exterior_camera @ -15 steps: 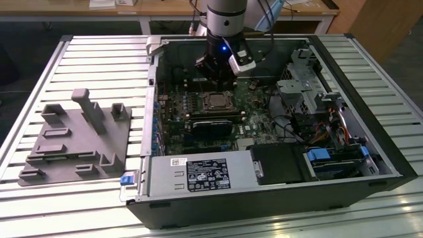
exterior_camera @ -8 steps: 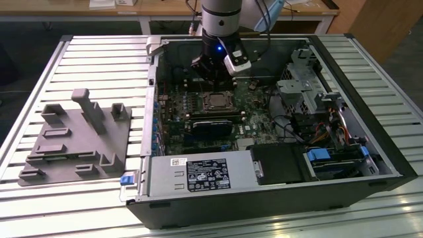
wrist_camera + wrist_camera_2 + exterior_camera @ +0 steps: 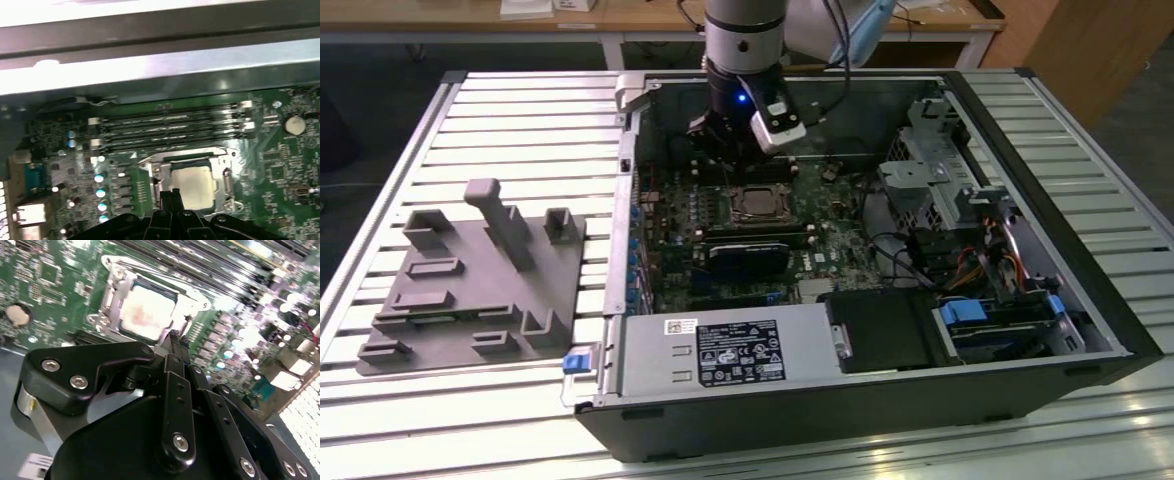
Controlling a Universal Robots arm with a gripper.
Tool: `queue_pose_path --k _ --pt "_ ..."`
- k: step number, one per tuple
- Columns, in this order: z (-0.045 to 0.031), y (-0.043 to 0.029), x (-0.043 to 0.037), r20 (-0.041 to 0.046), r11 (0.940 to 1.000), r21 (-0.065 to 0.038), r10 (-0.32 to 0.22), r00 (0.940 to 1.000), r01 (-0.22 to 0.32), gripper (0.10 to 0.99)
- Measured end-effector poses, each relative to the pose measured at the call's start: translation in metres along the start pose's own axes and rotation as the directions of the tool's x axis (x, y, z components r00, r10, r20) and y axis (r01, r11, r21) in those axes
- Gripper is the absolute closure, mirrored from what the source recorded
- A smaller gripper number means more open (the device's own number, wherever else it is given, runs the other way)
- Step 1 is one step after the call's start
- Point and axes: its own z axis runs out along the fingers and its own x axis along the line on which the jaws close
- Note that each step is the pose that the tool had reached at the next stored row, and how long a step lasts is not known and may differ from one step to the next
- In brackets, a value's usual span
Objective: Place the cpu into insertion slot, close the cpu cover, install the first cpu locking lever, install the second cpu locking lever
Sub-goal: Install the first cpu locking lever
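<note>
In the exterior view the gripper (image 3: 720,168) hangs inside the open computer case (image 3: 854,420), low over the motherboard (image 3: 834,255), just beyond the insertion slot (image 3: 732,206). In the second wrist view its fingers (image 3: 176,347) are drawn together with nothing between them, their tips at the edge of the cpu cover (image 3: 111,294), which lies flat around the cpu (image 3: 147,310). In the first wrist view the cpu sits in the slot, framed by the cover, beside the long memory slots (image 3: 170,132).
</note>
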Motion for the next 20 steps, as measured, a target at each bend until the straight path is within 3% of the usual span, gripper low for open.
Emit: queue_pose_path --k 12,20 --pt "-0.0008 -0.0044 0.0334 0.0073 1.0000 -0.001 0.000 1.0000 0.000 0.980" --pt "-0.0052 -0.0046 0.0352 0.0100 1.0000 -0.002 0.000 1.0000 0.000 0.980"
